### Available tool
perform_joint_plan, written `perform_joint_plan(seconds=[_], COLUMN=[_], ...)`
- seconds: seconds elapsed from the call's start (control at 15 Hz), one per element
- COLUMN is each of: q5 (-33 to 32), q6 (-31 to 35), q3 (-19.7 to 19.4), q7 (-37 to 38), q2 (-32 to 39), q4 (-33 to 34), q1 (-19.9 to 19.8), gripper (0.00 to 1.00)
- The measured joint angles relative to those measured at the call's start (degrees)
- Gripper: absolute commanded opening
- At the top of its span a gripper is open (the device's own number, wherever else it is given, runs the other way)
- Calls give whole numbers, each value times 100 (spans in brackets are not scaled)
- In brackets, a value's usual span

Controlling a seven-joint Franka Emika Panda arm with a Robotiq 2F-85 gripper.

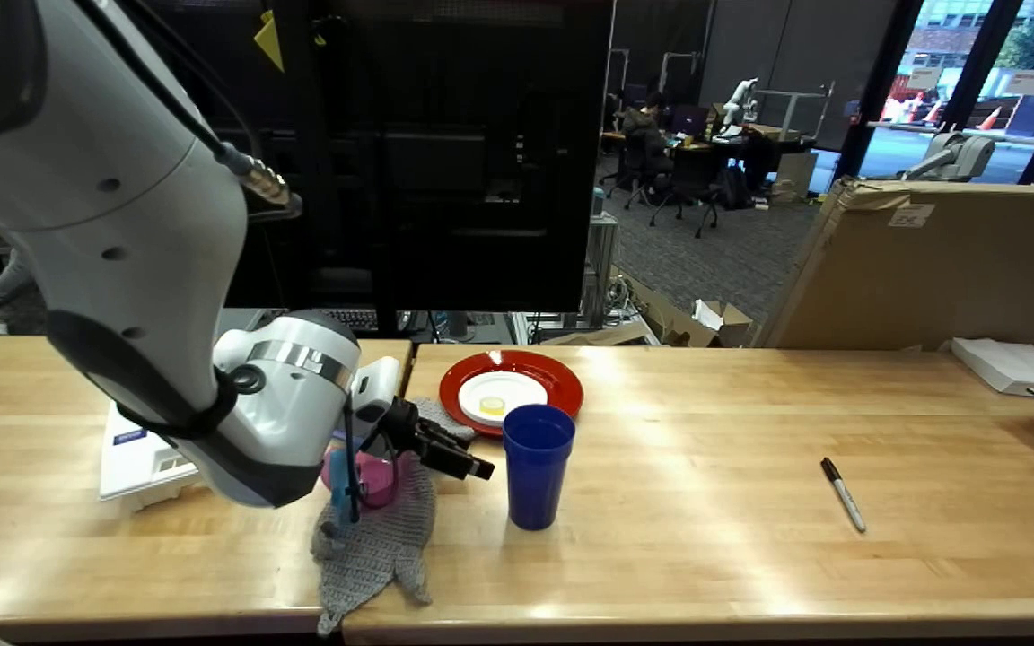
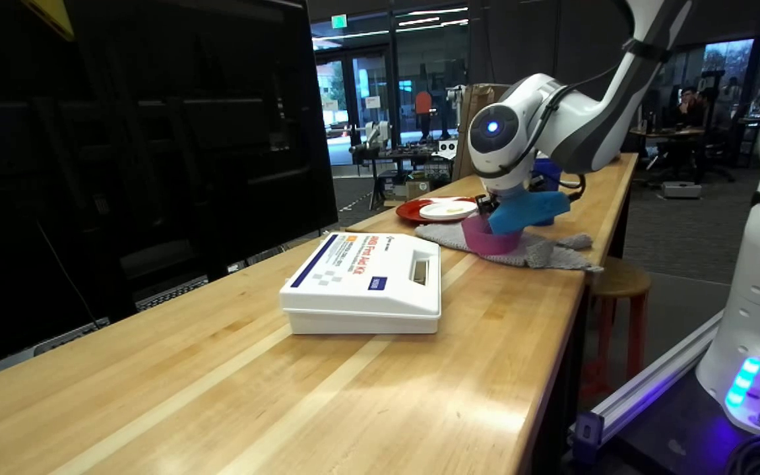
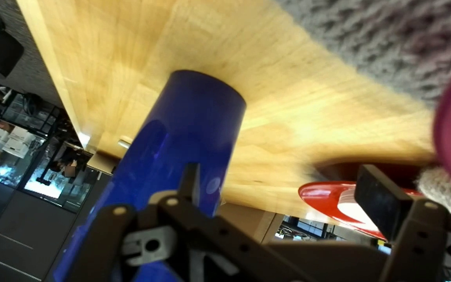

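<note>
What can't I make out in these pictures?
Inside of the pink bowl: mostly behind the blue piece, in an exterior view.
Floor of the blue cup: hidden by its own wall, in an exterior view.
Yellow patch on the white plate: too small to identify, in an exterior view.

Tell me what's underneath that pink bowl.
A grey knitted cloth lies under the pink bowl, showing around its base and spread on the wooden table. The part directly beneath the bowl is covered, so anything else there can't be seen.
</note>
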Motion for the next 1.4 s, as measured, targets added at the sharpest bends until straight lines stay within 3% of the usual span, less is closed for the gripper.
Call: perform_joint_plan(seconds=[0.93, 1.4], q5=[0, 90], q6=[-83, -261], q3=[-48, -197], q7=[-267, -616], q2=[-603, -894], q4=[-10, -352], q1=[14, 10], gripper=[100, 100])
